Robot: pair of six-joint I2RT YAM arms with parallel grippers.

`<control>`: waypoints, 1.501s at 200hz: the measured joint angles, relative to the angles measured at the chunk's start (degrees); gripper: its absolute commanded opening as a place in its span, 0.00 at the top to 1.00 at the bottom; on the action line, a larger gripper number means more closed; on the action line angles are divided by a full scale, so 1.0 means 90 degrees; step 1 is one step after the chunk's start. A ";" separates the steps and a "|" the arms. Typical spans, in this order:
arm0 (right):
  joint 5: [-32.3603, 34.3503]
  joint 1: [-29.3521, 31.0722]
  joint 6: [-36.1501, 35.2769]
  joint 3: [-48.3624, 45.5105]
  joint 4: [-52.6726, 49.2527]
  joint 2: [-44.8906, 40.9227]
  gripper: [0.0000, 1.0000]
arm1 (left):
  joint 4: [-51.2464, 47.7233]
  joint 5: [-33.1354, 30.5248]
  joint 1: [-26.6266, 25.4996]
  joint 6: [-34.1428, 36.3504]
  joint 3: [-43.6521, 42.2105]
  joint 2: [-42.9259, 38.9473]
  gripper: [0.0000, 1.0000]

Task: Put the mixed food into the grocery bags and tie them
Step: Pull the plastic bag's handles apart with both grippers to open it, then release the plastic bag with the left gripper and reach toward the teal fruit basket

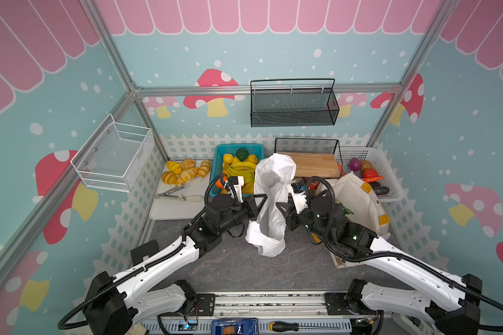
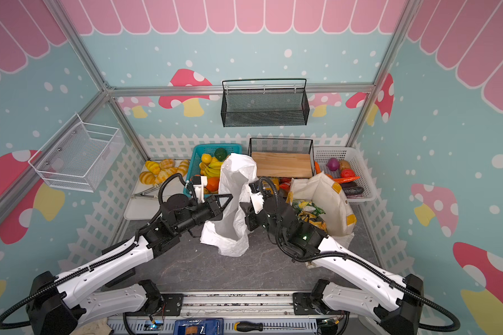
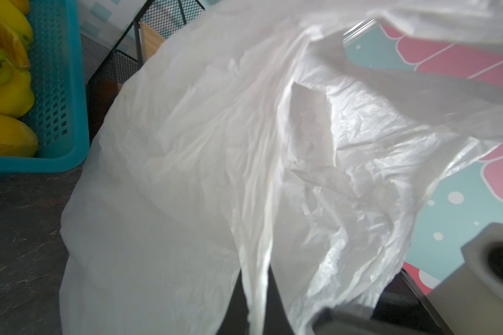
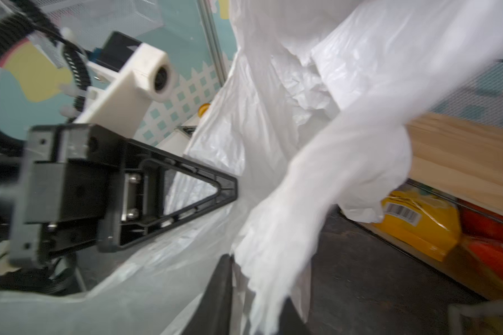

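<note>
The white plastic grocery bag [image 1: 270, 203] stands tall and crumpled at mid-table, seen in both top views. My left gripper [image 1: 264, 197] is shut on a twisted strip of its film [image 3: 259, 290]. From the other side my right gripper [image 1: 278, 205] is closing on a bag handle [image 4: 262, 278]. The cream canvas tote [image 1: 357, 200] lies open behind the right arm, with green and yellow snack packets [image 2: 308, 211] inside. Bananas [image 1: 240, 169] and oranges [image 1: 228, 158] sit in the teal basket [image 1: 219, 153]. A yellow packet [image 4: 418, 226] lies under the wooden shelf.
Striped bread rolls [image 1: 183, 171] and tongs [image 1: 177, 191] lie on a white tray [image 1: 172, 211] at the left. A wooden board [image 1: 314, 168] rests on a black wire rack. A white basket [image 1: 389, 174] at the right holds vegetables. Wire baskets hang on the walls.
</note>
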 measured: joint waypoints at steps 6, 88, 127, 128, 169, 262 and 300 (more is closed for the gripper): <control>0.0197 -0.0036 -0.0080 0.0068 -0.0223 -0.0041 1.00 | -0.0056 0.0131 0.0000 0.0044 0.0032 0.0000 1.00; 0.0988 -0.1005 -0.1022 0.2045 -0.3070 -0.0789 1.00 | -0.1098 0.2771 -0.0005 0.0092 0.0221 -0.0044 1.00; 0.0617 -0.1122 -0.1345 0.2412 -0.3548 -0.0593 1.00 | -0.1239 0.3803 -0.0010 0.0007 0.0221 -0.0005 1.00; 0.0595 -0.1129 -0.1355 0.2421 -0.3560 -0.0583 1.00 | -0.1239 0.3815 -0.0010 0.0007 0.0221 -0.0005 1.00; 0.0056 -0.1275 -0.1569 0.2548 -0.3830 -0.0294 1.00 | -0.1452 0.4430 0.0027 0.0022 0.0221 -0.0117 1.00; -0.0471 -0.2344 -0.1637 0.1268 -0.3563 0.0821 1.00 | -0.1768 0.2703 0.0967 0.0206 -0.0155 -0.0121 0.99; -0.0265 -0.2518 -0.1787 0.1443 -0.3582 0.0816 1.00 | -0.1851 0.2285 0.1061 0.0401 -0.0049 0.0136 1.00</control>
